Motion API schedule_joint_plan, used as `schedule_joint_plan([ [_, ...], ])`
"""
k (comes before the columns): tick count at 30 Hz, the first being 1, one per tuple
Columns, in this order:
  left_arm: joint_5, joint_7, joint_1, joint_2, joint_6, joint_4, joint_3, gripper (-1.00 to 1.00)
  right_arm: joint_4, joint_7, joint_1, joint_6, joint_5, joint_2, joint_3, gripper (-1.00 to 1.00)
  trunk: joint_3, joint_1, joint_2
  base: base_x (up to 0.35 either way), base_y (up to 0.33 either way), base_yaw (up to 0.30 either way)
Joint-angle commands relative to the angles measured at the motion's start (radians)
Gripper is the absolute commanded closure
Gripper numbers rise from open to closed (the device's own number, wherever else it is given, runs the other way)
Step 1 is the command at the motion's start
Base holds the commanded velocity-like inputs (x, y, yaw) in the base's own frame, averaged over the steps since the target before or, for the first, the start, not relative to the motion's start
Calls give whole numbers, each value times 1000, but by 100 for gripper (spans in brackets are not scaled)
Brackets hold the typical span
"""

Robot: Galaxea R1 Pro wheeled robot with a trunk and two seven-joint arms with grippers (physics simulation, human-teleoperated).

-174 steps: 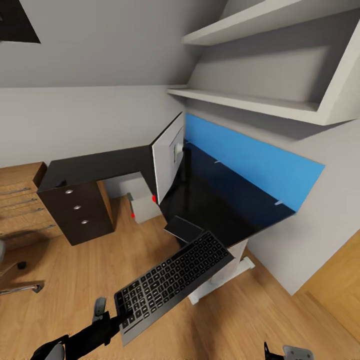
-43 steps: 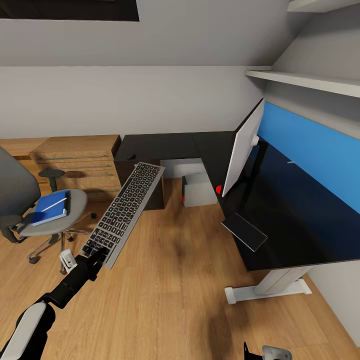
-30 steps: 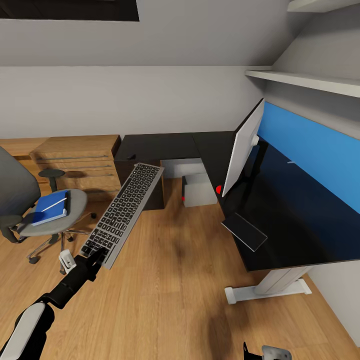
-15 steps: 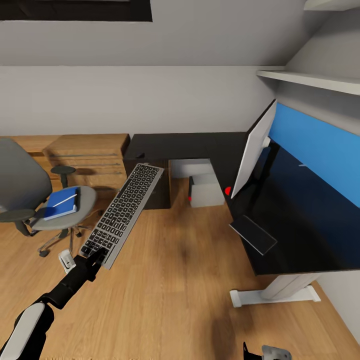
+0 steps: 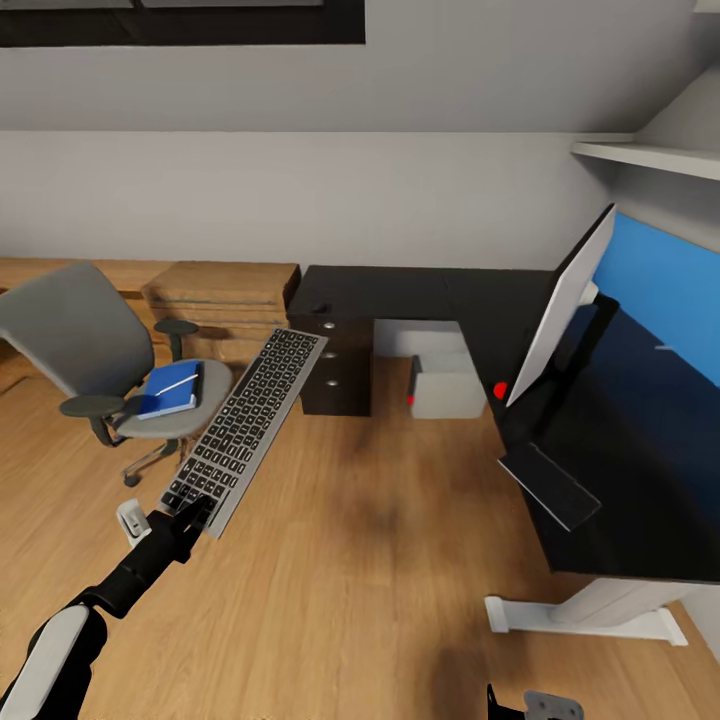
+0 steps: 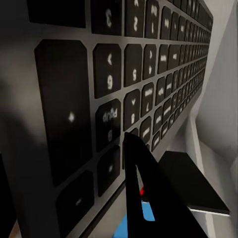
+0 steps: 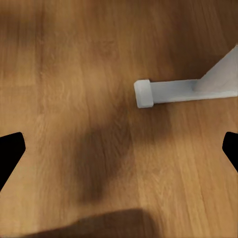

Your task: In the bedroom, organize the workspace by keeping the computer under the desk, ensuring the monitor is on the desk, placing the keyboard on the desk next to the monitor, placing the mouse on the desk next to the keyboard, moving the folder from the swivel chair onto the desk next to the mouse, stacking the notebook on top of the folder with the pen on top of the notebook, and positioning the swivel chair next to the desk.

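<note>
The stiff, light keyboard (image 5: 245, 428) is clamped at one short end by the left claw (image 5: 186, 517), cantilevered and likely to tilt; the right claw (image 7: 119, 144) is spread apart.

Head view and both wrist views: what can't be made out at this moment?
- Mouse: a tiny dark speck on the desk corner, too small to confirm in the head view.
- Notebook and pen: the pile on the swivel chair is too small to separate from the folder.
- Monitor: seen edge-on, screen hidden.
- Left gripper: one fingertip covered by the keyboard.
</note>
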Motion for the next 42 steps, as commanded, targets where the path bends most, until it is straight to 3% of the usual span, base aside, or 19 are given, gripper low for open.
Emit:
schedule_joint_plan([
  [1, 7, -1, -1, -1, 8, 0, 1, 100, 2, -5, -1, -3, 10, 0, -5, -100, -1, 0, -1, 0, 0, 119],
  [29, -1, -7, -1, 4, 5, 14, 1, 100, 2, -4, -1, -10, 11, -5, -5, -100, -1, 0, -1, 8, -38, 13],
  [42, -1, -4, -1, 4, 7, 15, 2, 100, 2, -4, -1, -12, 11, -5, -5, -100, 16, 0, -1, 0, 0, 0],
])
